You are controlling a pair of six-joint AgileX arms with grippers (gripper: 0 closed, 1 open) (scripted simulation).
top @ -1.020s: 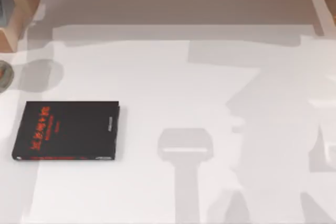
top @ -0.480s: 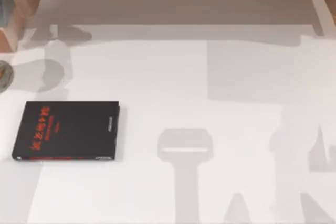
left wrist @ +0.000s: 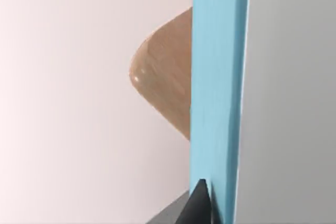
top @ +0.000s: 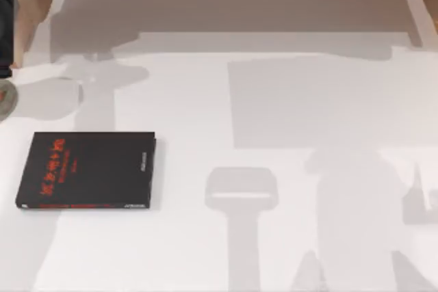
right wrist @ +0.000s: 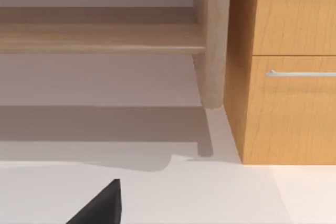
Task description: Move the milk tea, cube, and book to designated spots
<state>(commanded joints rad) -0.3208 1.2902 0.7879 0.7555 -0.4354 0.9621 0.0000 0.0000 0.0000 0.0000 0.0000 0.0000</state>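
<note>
in the top view you see the white table [top: 274, 169] with a black book with red lettering [top: 87, 170] lying flat at lower left. part of your left arm [top: 8, 11] shows dark in the upper left corner, above a round object [top: 5, 97] cut by the left edge.

in the left wrist view, the light-blue book [left wrist: 218, 93] stands edge-on right of centre, a dark fingertip [left wrist: 198, 205] touching its lower end; you appear to be holding it.

in the right wrist view, a dark fingertip [right wrist: 100, 205] sits at the bottom over the table, facing a wooden shelf [right wrist: 100, 38] and drawer cabinet [right wrist: 289, 66]; its opening you cannot tell.
</note>
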